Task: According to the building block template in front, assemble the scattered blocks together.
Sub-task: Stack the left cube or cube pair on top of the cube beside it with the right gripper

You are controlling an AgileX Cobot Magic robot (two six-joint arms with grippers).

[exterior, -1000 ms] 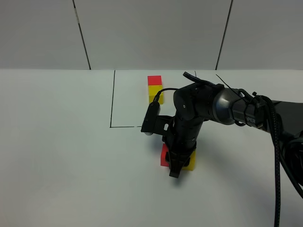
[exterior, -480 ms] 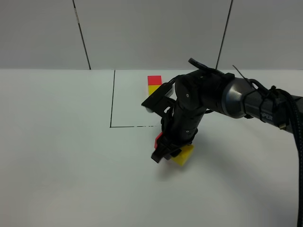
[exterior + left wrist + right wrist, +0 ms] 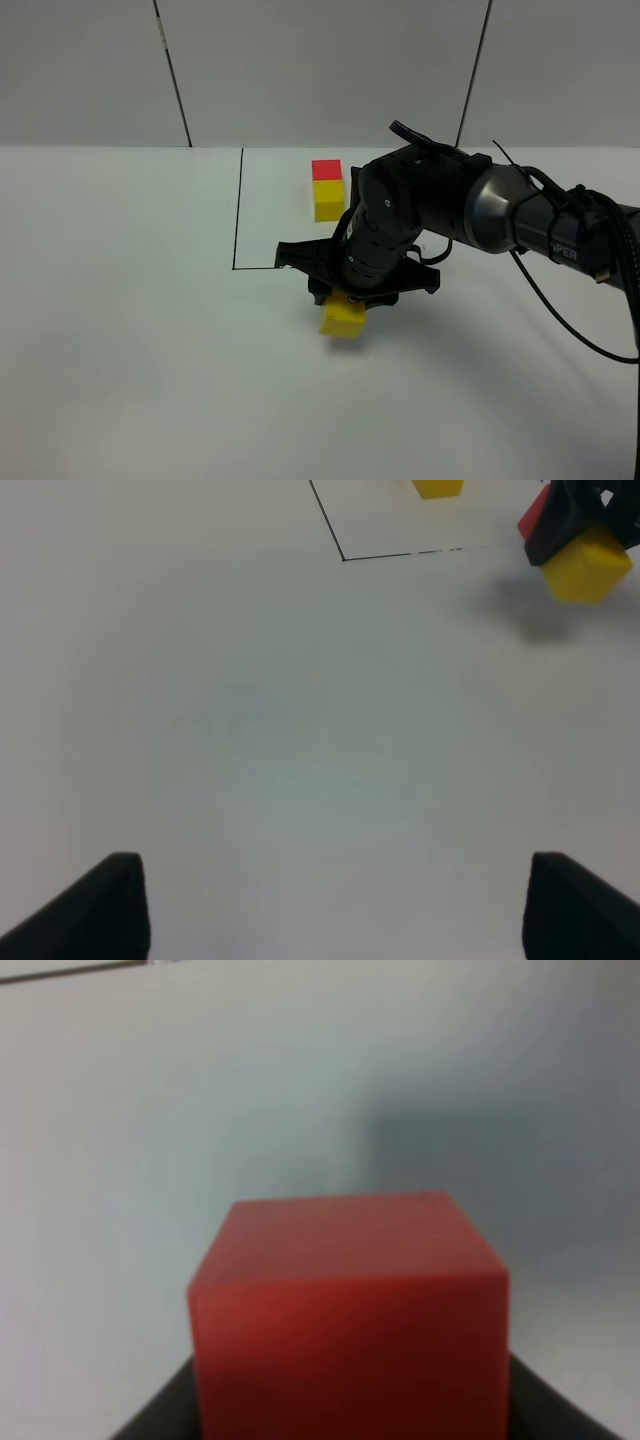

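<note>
A: Where does the building block template (image 3: 327, 190) sit, and which way does it run?

B: In the high view it is at about twelve o'clock on the white bench (image 3: 120, 330), inside the thin black outline (image 3: 238, 210). Its long axis runs straight away from the camera, red half at the far end, yellow half nearer.

A: And the scattered blocks?

B: The yellow cube (image 3: 342, 316) is near the middle of the bench, just outside the outline's near edge, at about six o'clock from the template. It is turned so its edges sit roughly square to the black line. The red cube (image 3: 350, 1310) is next to it, but the arm hides it in the high view.

A: Which view shows it, then?

B: The right wrist view: the red cube fills the lower middle, one flat face toward the lens, dark end effector parts on either side at its base. The left wrist view catches a sliver of red beside the yellow cube, with a soft shadow on the bench near them.

A: The right end effector (image 3: 345, 296)?

B: Closed tight on the red cube; whether the pair touches the bench I cannot tell.

A: The left end effector (image 3: 335, 905)?

B: Its two dark fingertips (image 3: 110, 905) stand wide apart over bare bench, holding nothing, well apart from the blocks.
</note>
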